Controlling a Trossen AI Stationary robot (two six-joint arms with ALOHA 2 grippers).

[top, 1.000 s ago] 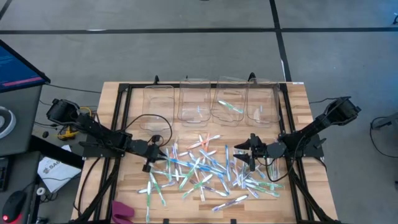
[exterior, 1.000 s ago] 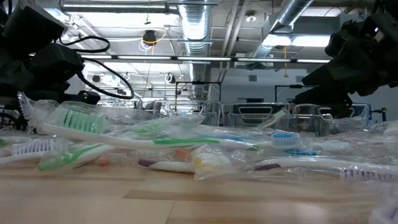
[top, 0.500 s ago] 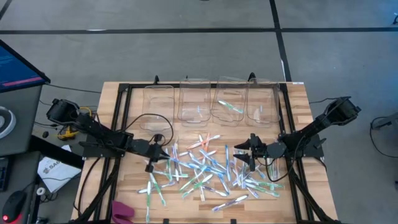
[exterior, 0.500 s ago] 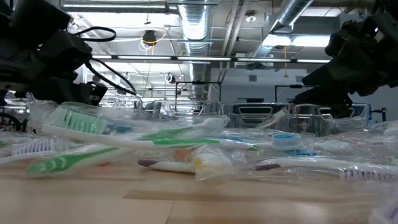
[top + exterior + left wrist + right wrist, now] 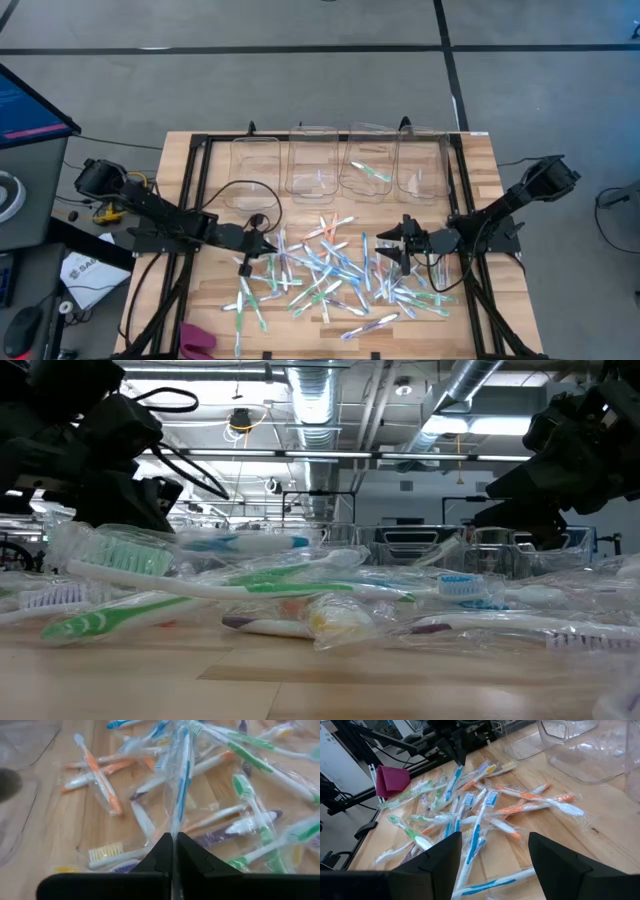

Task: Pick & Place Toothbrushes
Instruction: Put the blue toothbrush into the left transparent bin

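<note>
Since a second ago, left tool (image 5: pixel 174 851) clamped shut on a blue toothbrush (image 5: pixel 183 780) and lifting it clear of the toothbrushes (image 5: pixel 330 275) heaped on the worktop (image 5: pixel 200 300); bin drop presumably next; right tool (image 5: pixel 492 855) open, waiting nearby.

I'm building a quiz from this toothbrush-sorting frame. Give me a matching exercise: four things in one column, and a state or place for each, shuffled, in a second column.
Things:
1. left gripper
2. right gripper
3. blue toothbrush
4. clear bins

States or places:
A. open, holding nothing
B. along the table's far edge
C. shut on a wrapped brush
D. pinched by its wrapper

Pairs: 1-C, 2-A, 3-D, 4-B
</note>
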